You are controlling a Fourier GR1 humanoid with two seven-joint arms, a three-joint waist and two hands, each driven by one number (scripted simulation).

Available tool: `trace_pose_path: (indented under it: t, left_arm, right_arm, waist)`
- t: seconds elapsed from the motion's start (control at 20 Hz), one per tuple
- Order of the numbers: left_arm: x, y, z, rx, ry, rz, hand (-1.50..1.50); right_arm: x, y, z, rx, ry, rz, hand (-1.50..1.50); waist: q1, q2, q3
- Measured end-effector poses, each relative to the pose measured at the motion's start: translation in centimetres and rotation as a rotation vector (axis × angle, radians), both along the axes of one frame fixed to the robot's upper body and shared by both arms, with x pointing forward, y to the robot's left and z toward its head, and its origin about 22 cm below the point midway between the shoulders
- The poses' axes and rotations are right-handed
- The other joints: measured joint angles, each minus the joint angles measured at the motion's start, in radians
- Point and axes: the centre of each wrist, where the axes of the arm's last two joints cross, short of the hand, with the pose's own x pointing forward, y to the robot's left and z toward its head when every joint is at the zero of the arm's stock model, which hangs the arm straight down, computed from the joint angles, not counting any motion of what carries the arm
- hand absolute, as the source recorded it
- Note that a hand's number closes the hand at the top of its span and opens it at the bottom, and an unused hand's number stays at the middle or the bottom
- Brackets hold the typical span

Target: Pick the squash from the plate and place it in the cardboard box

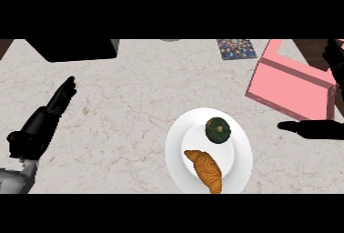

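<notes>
Head view: roundish squash (218, 130) on plate (173, 150), long axis seemingly near-to-far.

Right robot hand (316, 129) is mostly off the right edge, can't tell its pose tbh. Pink box (289, 84) just above it runs out of frame too, far corner behind a dark shape (334, 59), idk what. Left robot hand (47, 120): forearm cut at the bottom-left corner. Plate (176, 150) rim and croissant (205, 168) tip, b/w the two robot hands, get clipped at the bottom. Patterned thing (236, 48) up top: too small to read.
</notes>
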Motion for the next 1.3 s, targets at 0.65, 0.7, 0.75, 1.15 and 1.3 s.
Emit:
trace_pose_path:
  t: [0.65,0.7,0.75,1.15,1.3]
  left_arm:
    - [1.3,-2.1,0.4,0.003,-0.082,-0.159,0.00]
    - [1.5,-2.3,0.6,0.002,-0.083,-0.167,0.00]
    - [1.6,-2.3,0.5,0.003,-0.085,-0.169,0.00]
    - [2.2,-3.1,0.7,0.002,-0.089,-0.202,0.00]
    - [2.5,-3.5,1.0,0.000,-0.088,-0.206,0.00]
  right_arm:
    - [-6.1,2.0,3.5,-0.591,0.039,0.031,-1.50]
    - [-6.3,2.5,3.8,-0.639,0.070,0.036,-1.50]
    - [-6.5,3.1,3.7,-0.682,0.102,0.042,-1.50]
    - [-8.2,9.3,4.0,-0.930,0.297,0.027,-1.50]
    - [-8.7,11.9,3.8,-0.985,0.353,0.006,-1.50]
  waist:
    - [0.067,0.020,0.001]
    - [0.072,0.021,0.001]
    - [0.076,0.022,0.001]
    - [0.107,0.026,0.001]
    - [0.108,0.025,0.001]
